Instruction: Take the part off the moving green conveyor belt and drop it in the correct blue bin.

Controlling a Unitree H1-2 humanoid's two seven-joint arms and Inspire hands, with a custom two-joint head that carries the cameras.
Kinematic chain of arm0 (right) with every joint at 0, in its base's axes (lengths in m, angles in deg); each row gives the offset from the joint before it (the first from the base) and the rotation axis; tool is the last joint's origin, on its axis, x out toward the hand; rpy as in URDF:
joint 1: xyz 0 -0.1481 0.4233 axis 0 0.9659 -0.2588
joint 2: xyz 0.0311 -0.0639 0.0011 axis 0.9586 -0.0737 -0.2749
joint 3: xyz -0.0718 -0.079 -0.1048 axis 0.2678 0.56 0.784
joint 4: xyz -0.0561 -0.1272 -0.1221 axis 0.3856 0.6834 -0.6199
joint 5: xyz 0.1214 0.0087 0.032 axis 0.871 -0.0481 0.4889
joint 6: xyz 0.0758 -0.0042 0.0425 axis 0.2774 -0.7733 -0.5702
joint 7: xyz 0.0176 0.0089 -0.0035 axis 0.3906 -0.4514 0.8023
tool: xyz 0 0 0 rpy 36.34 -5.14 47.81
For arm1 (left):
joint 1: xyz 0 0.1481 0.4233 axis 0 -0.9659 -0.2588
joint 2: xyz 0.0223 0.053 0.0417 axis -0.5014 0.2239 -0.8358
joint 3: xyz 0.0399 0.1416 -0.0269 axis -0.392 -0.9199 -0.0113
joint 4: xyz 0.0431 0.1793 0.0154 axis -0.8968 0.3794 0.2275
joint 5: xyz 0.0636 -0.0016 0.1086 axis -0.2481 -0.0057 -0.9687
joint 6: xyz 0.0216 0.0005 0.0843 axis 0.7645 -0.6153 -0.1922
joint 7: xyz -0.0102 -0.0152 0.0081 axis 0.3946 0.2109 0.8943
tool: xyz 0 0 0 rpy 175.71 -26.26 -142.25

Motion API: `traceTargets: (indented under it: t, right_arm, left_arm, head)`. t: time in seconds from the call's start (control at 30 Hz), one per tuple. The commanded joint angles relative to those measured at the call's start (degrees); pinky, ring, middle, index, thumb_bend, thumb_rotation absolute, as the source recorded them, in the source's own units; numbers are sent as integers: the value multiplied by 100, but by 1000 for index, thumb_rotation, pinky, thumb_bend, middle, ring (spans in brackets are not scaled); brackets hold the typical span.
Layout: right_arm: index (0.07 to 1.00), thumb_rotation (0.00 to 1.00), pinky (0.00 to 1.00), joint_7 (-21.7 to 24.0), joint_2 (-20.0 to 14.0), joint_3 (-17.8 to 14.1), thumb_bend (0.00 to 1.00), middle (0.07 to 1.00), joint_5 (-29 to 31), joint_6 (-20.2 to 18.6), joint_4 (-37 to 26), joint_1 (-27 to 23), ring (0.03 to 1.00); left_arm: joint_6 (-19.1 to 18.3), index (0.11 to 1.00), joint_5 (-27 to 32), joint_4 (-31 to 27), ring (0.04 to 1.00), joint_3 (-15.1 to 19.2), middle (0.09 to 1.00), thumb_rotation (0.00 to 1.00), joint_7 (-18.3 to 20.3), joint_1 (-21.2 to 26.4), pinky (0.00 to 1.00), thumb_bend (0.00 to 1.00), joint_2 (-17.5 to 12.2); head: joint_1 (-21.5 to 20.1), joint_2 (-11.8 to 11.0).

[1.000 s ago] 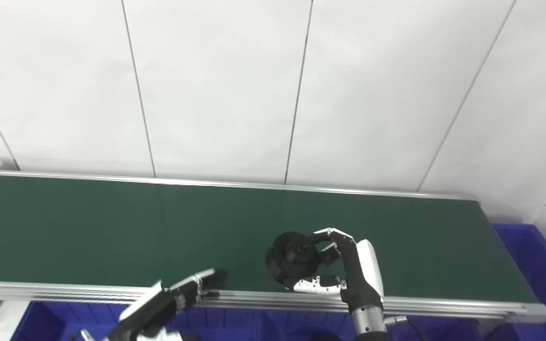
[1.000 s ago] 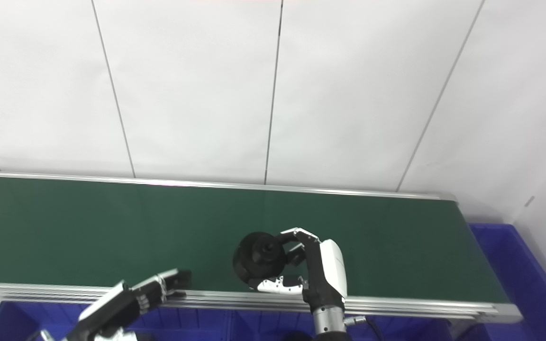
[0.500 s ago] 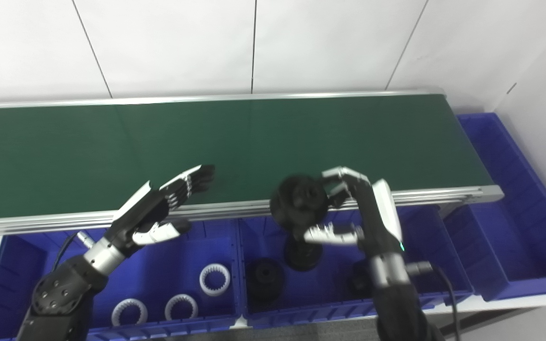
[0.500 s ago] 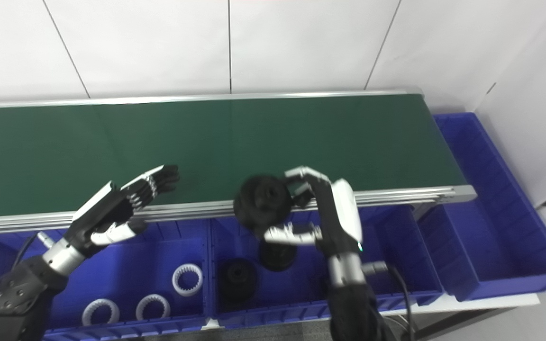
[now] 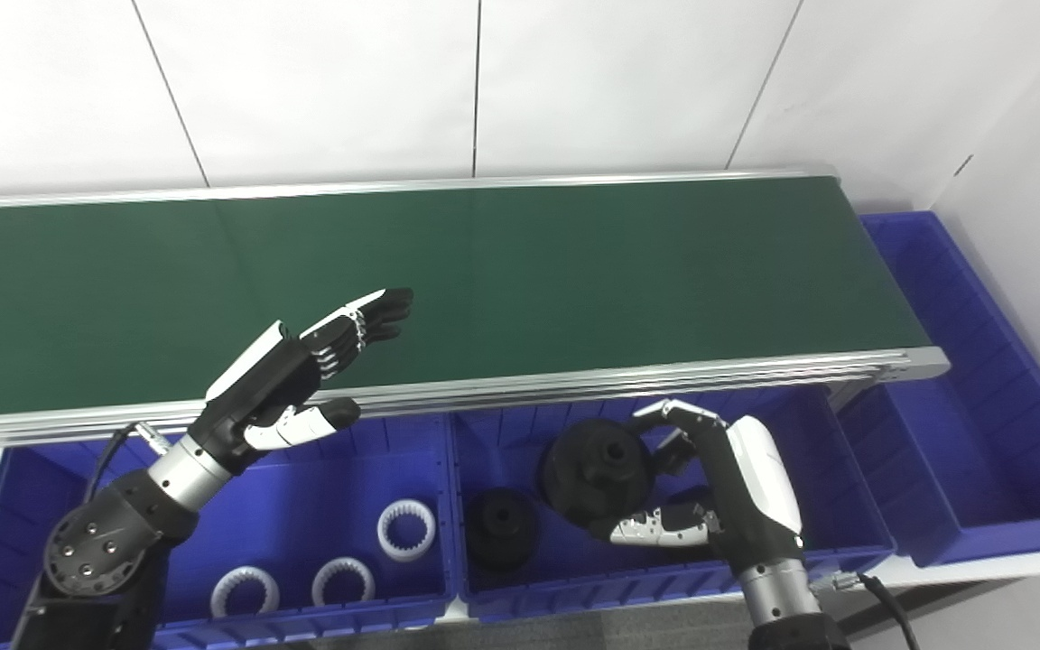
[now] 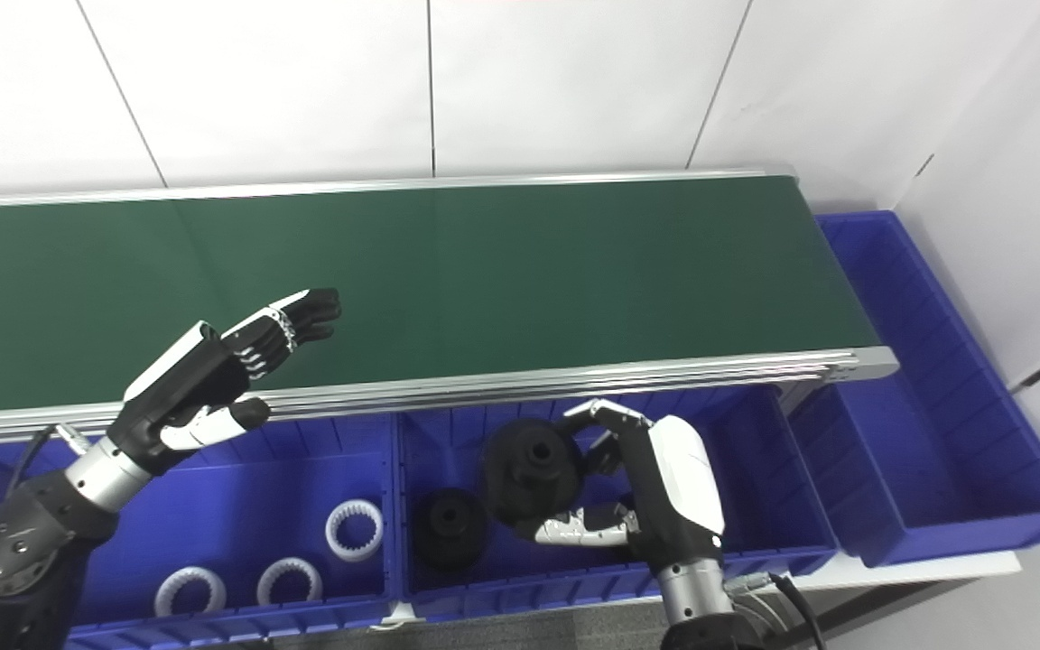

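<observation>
The part [image 5: 597,465] looks rigid and fairly heavy, best pinched across its rim; it is a black round disc with a raised central hub and bore; the right robot hand [image 5: 710,487] grips it by the rim, above the middle blue bin [image 5: 831,469] at the counter's near edge; the left robot hand [image 5: 303,379] hovers open, holding nothing, over the green conveyor belt [image 5: 574,271].
</observation>
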Motion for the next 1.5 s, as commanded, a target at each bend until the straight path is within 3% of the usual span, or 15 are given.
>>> traceTargets:
  t: [0.0,0.1,0.2,0.23,0.27,0.33,0.8,0.97,1.03,1.07,1.17,1.2,1.27,1.4,1.47]
  right_arm:
    - [539,0,412,-92,-41,58,515,497,-123,370,29,-129,412]
    - [538,0,462,-127,-62,162,517,495,-266,422,268,-230,419]
    - [525,1,504,-234,-97,353,527,468,-604,518,579,-380,542]
    - [598,31,515,-265,-98,410,703,546,-703,531,667,-434,561]
    - [640,58,524,-276,-92,462,795,588,-785,513,736,-489,574]
    - [690,106,545,-282,-52,557,865,631,-946,421,834,-599,599]
    - [708,159,566,-593,160,824,870,686,-1336,336,1446,-954,640]
    - [725,161,553,-568,207,819,850,691,-1154,393,1431,-977,638]
    - [728,196,576,-459,189,776,787,700,-804,541,1284,-952,657]
    - [729,233,595,-379,170,759,741,706,-571,626,1183,-939,674]
    - [745,523,650,-29,86,731,558,745,172,794,684,-882,728]
    - [746,538,651,72,64,719,551,747,444,885,541,-870,729]
    - [755,662,642,215,59,698,527,765,880,1056,282,-851,729]
    - [765,742,607,374,131,699,491,771,1202,1144,-76,-847,709]
    - [787,797,639,487,151,730,480,791,1273,1091,-239,-856,739]
  left_arm:
    - [-60,923,135,-269,966,3,967,714,-76,39,927,467,-72]
    - [-137,922,185,-378,964,10,967,713,-76,-15,927,469,-89]
    - [-201,919,208,-504,961,20,965,706,-86,-80,920,460,-103]
    - [-229,920,213,-543,962,17,966,703,-91,-97,922,455,-101]
    - [-252,920,217,-576,962,16,966,701,-100,-111,923,453,-102]
    - [-283,917,258,-620,958,17,962,688,-110,-138,922,450,-100]
    - [-313,919,341,-785,950,-34,955,649,-160,-320,932,437,-65]
    - [-288,915,330,-801,948,-17,953,623,-198,-397,930,425,-85]
    - [-236,913,261,-796,947,6,950,620,-236,-452,925,417,-100]
    - [-192,912,231,-781,944,15,949,626,-248,-475,920,421,-108]
    - [-193,925,125,-781,955,5,961,651,-289,-560,932,427,-174]
    - [-200,925,68,-790,956,4,962,653,-323,-597,933,429,-190]
    - [-151,920,-10,-775,957,14,958,639,-393,-691,936,441,-182]
    - [31,919,30,-659,943,-17,951,617,-429,-847,906,457,-148]
    - [156,927,17,-601,948,-50,956,633,-431,-936,913,461,-134]
  head:
    - [23,8]
    - [80,-6]
    - [139,-8]
    - [161,-5]
    - [169,-4]
    - [175,-13]
    - [326,-45]
    - [387,-52]
    - [390,-51]
    - [389,-52]
    - [398,-37]
    - [398,-37]
    - [416,-26]
    - [451,-17]
    - [471,-2]
